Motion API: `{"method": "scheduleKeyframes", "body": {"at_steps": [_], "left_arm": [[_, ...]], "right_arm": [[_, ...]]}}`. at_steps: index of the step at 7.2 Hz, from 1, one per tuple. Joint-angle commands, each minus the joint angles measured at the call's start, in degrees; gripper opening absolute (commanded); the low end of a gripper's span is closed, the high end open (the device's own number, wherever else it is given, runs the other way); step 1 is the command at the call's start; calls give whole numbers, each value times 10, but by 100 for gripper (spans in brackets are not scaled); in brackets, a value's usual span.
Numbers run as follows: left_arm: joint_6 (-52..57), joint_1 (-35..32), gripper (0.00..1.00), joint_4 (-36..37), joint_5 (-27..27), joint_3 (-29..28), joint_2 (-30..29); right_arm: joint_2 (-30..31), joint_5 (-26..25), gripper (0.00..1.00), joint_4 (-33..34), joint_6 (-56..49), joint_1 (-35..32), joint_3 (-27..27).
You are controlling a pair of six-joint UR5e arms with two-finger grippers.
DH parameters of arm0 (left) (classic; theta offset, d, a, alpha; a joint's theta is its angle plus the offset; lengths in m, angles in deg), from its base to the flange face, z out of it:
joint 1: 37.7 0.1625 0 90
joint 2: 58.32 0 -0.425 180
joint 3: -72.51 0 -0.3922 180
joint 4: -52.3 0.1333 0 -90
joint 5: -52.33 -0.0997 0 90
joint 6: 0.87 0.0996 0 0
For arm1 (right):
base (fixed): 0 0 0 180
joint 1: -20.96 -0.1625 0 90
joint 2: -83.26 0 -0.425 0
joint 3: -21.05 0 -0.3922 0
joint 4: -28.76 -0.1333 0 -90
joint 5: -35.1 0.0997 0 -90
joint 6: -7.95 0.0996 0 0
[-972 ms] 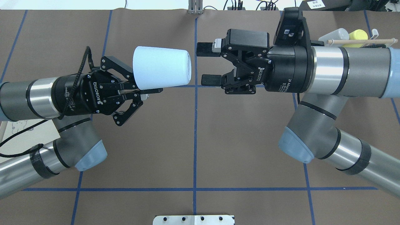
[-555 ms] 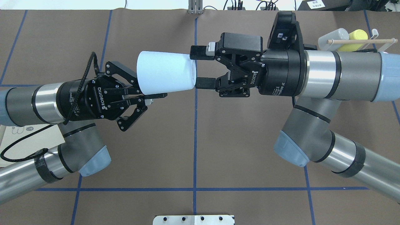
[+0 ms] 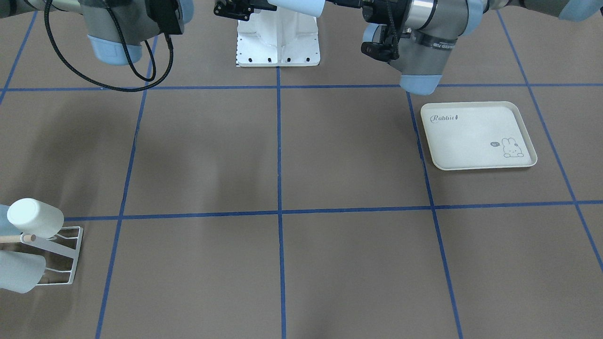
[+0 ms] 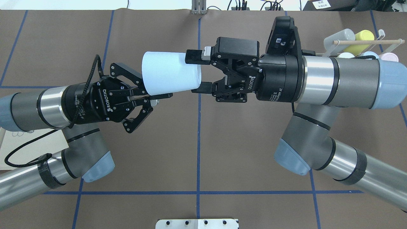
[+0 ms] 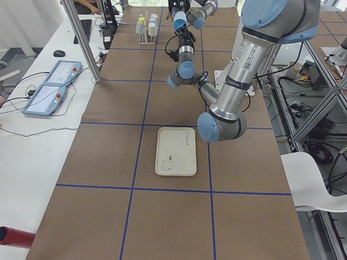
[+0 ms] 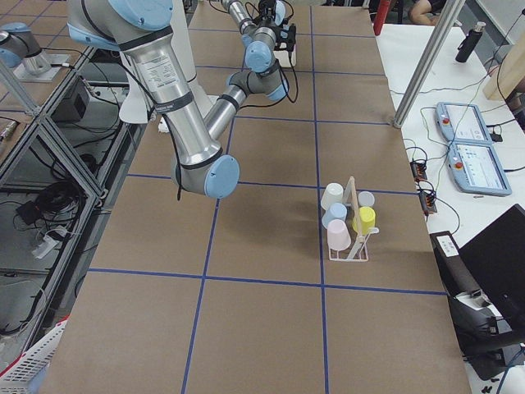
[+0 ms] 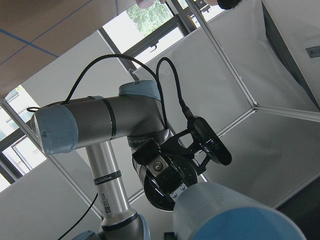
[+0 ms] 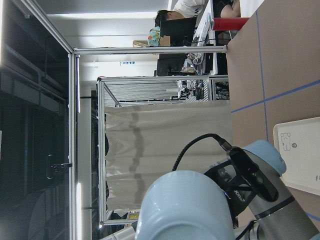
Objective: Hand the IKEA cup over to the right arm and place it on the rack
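The right arm (image 4: 349, 82) reaches out to the cup (image 4: 168, 74), far from the rack (image 4: 369, 41). The left gripper (image 4: 152, 86) squeezes the cup's rim, holding it sideways in the air, so the right gripper (image 4: 196, 72), fingers spread, fits around its bottom.

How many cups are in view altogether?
6: one cup held mid-handover; five on the rack: white, grey, blue, yellow, pink. Others may be hidden.

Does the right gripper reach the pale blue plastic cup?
Probably yes: the open right gripper straddles the cup at its narrow end, nothing between; the left gripper holds the wide end.
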Motion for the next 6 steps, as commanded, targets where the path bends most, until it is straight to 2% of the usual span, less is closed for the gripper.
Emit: {"method": "scheduleKeyframes", "body": {"at_steps": [1,6], "left_arm": [[1,2,0,1,-2,-1,-3],[3,2,0,0,-2,-2,-1]], "right_arm": [[-1,-5,91,0,0,3,2],[-1,-8,84,0,0,5,3]]}}
